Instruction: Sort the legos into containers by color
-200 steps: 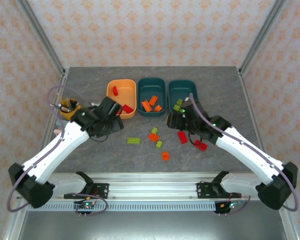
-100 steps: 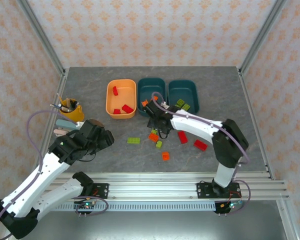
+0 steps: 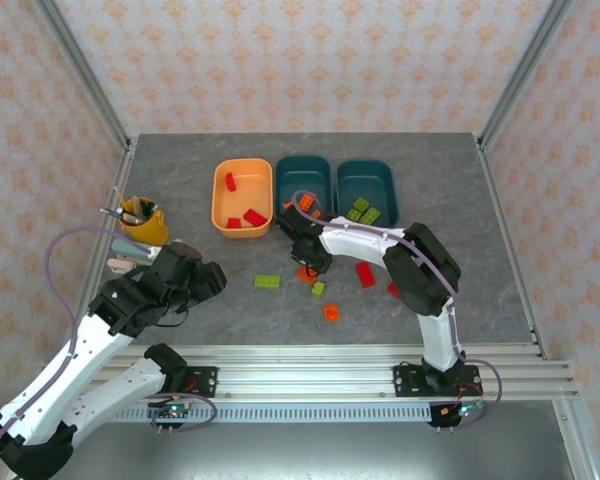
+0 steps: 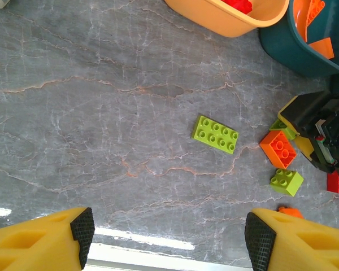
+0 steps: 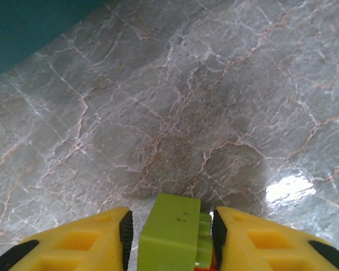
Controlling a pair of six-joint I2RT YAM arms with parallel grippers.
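We see the right gripper (image 5: 169, 226) closing on a green brick (image 5: 170, 234). The brick stands between the two yellow fingers (image 5: 73, 245) with its studs turned toward the right-hand pad, low over the grey table (image 5: 214, 101). Its near end is cut off by the frame edge, and a sliver of orange beneath it is too small for us to name. A teal wall (image 5: 28, 22) crosses the upper left corner there, and we cannot tell which container it belongs to.

From above, this gripper sits just in front of the middle teal container (image 3: 302, 162), close to an orange brick (image 3: 306, 274) and a small green brick (image 3: 318, 289). The gripper body hides the brick between its fingers in that view.

The left gripper (image 4: 166, 228) has its fingers spread wide with nothing between them, above bare table near the front edge. A flat green brick (image 4: 215, 134) lies ahead of it, well apart from both pads.

The orange container (image 3: 217, 200) holds red pieces, the middle teal one holds orange pieces, and the right teal container (image 3: 367, 180) holds green ones. A red brick (image 3: 366, 273) lies loose on the table. A second red brick (image 3: 393, 290) is partly hidden behind the right arm (image 3: 420, 270), so we cannot make out its shape.
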